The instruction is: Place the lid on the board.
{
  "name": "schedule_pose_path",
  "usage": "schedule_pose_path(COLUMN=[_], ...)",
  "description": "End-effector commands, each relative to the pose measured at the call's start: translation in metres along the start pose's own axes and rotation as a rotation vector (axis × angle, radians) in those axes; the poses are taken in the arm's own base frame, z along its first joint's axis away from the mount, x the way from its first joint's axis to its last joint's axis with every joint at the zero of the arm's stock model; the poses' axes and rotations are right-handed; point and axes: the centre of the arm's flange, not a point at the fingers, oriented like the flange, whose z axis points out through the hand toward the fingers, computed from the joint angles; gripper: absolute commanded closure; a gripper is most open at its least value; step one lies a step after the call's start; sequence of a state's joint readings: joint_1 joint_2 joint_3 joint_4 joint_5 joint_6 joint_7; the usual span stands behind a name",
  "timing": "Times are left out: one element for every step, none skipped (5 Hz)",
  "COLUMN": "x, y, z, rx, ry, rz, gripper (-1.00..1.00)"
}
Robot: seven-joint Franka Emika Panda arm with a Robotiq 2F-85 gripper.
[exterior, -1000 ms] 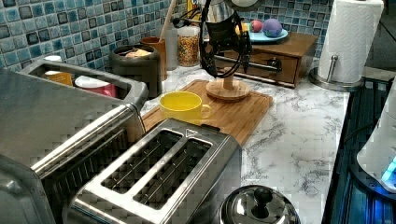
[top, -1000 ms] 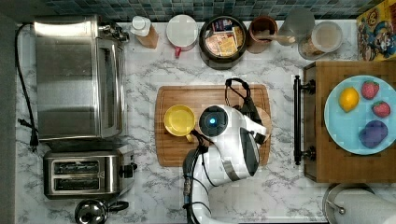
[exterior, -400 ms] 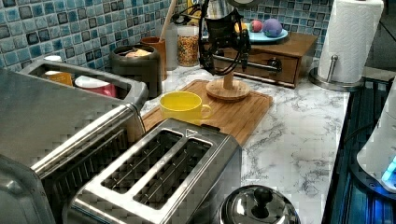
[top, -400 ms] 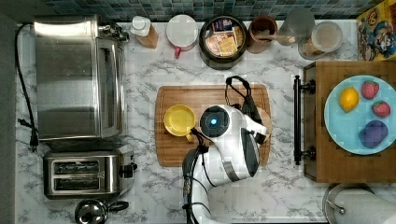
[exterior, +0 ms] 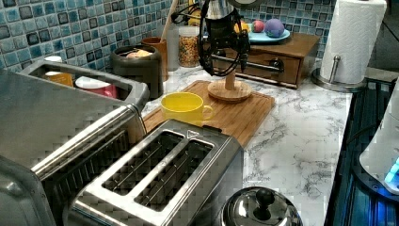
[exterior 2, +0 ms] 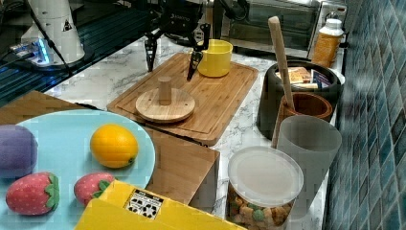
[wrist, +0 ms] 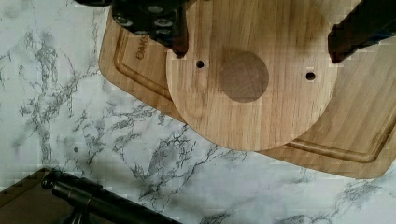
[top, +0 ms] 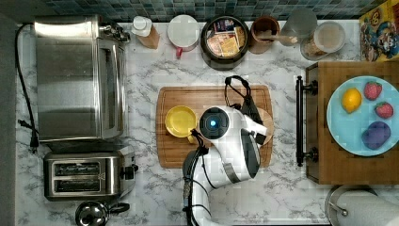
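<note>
The lid (exterior 2: 165, 104), a round wooden disc with a short upright knob, lies flat on the board (exterior 2: 225, 96) at the end nearest the dark drawer box. It also shows as the lid (exterior: 230, 90) (wrist: 252, 93) (top: 269, 123) on the board (exterior: 244, 113) (top: 188, 94) (wrist: 364, 135). My gripper (exterior 2: 170, 71) (wrist: 259, 51) (exterior: 225, 61) hangs open straight above the disc. Its fingertips stand either side of the knob, clear of the wood, holding nothing. A yellow cup (top: 179, 121) stands on the board's other end.
The dark wooden drawer box with a black handle carries a blue plate of toy fruit. Jars, a black canister (top: 225, 35) and a utensil holder line the tiled wall. A toaster oven (top: 75, 77), a toaster (top: 84, 176) and a paper-towel roll (exterior: 353, 40) stand around the marble counter.
The gripper has risen slightly above the lid, which stays still on the board. Nothing else has moved.
</note>
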State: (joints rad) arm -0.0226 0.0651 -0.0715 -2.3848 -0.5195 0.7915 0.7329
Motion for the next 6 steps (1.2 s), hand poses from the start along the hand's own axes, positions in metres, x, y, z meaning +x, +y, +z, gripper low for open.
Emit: schedule_pose_path(x=[0.0201, 0.02, 0.0201, 0.0201, 0.0201, 0.0201], y=[-0.0191, -0.019, -0.0191, -0.0191, -0.0191, -0.0191], z=[-0.0378, -0.0378, -0.0379, -0.0379, -0.0379, -0.0378], rx=[0.077, 0.077, 0.077, 0.077, 0.077, 0.077], ry=[0.033, 0.033, 0.033, 0.033, 0.033, 0.033], rz=[-0.014, -0.014, -0.014, -0.014, -0.014, -0.014], gripper=[-1.0, -1.0, -1.0, -1.0, -1.0, -1.0])
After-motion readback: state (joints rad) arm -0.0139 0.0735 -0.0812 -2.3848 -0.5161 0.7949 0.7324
